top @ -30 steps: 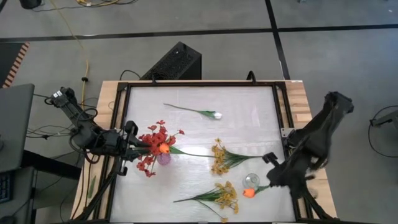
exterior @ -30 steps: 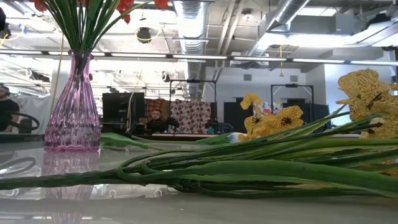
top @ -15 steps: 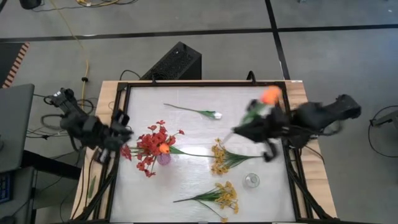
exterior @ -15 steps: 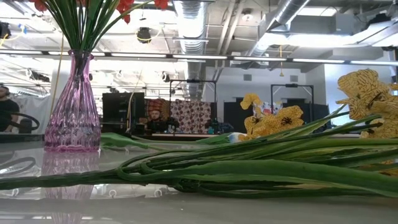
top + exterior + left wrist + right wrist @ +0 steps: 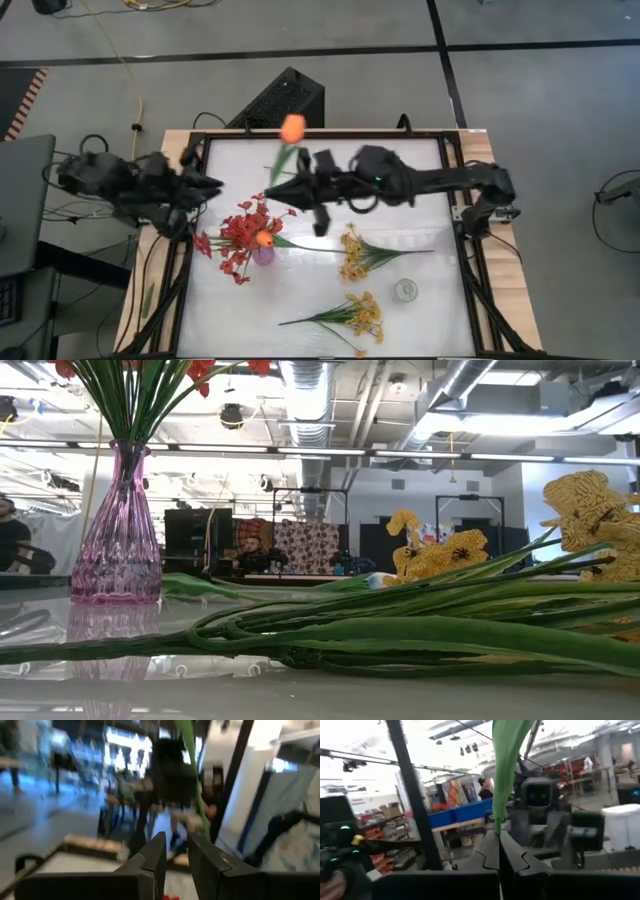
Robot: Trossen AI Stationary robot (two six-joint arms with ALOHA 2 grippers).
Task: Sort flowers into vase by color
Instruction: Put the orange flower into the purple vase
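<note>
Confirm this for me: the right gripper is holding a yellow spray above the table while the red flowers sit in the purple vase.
Not quite. The right gripper holds an orange tulip, not a yellow spray; the high view shows it. The red flowers do sit in the purple vase.

A grey concrete floor (image 5: pixel 330 30) with dark joint lines is spreading around the wooden-edged table with a white top (image 5: pixel 420 165). Beyond the right gripper (image 5: pixel 303 187), just past the far edge of the table, a black ribbed box (image 5: pixel 283 98) is standing on the floor. Beyond the left gripper (image 5: pixel 207 185), a thin yellow cable (image 5: pixel 138 112) is lying on the floor. In the low view, silver round ducts (image 5: pixel 305 390) are running along the ceiling and long strip lights (image 5: pixel 400 455) are shining. A person (image 5: pixel 251 550) is sitting far back beside a patterned cloth panel (image 5: pixel 308 545), and another person (image 5: pixel 10 535) is showing at the room's edge.
</note>
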